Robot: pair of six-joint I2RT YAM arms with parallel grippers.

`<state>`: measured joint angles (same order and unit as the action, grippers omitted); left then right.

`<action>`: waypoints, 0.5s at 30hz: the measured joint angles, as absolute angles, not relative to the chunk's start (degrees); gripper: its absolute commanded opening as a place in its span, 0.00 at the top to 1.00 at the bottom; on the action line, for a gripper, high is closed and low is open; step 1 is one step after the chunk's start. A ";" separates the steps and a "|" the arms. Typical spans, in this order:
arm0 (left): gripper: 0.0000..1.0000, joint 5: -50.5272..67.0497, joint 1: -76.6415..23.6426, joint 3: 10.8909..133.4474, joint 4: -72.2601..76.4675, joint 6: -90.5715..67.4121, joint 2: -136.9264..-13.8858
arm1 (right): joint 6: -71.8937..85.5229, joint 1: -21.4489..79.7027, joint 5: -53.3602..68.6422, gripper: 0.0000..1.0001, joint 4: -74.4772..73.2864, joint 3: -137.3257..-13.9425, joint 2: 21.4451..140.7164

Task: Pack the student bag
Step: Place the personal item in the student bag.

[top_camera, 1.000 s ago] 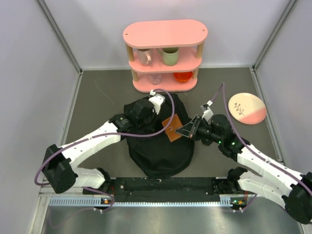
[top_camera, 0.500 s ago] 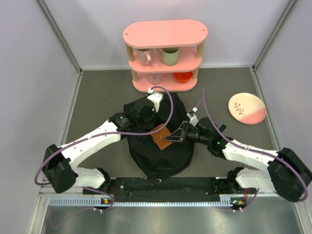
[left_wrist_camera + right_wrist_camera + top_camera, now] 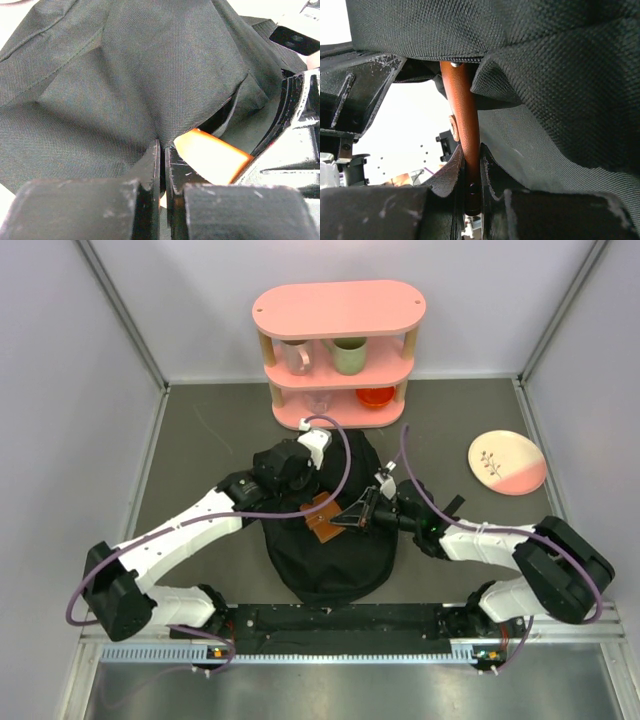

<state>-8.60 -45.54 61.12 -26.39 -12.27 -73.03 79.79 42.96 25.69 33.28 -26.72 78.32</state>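
Note:
The black student bag (image 3: 330,550) lies in the middle of the table. My left gripper (image 3: 303,498) is shut on a fold of the bag's fabric (image 3: 125,85) and holds a pocket edge up. My right gripper (image 3: 345,518) is shut on a small brown leather wallet (image 3: 320,515) and holds it edge-on at the lifted opening. In the right wrist view the wallet (image 3: 465,125) stands between the fingers (image 3: 492,172), its top under the bag's zipper edge (image 3: 420,55). In the left wrist view the wallet (image 3: 210,155) shows bright orange just under the raised fabric.
A pink three-tier shelf (image 3: 338,310) with mugs and an orange bowl stands at the back. A pink and white plate (image 3: 507,462) lies at the right. Grey walls close in both sides.
My right gripper has carried the wallet leftwards over the bag to the opening beside my left gripper. My left gripper has kept its hold on the fabric.

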 measured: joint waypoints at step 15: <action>0.86 -4.47 -45.47 59.18 -24.25 -13.78 -70.08 | 80.25 39.29 13.96 1.00 40.29 -26.63 80.31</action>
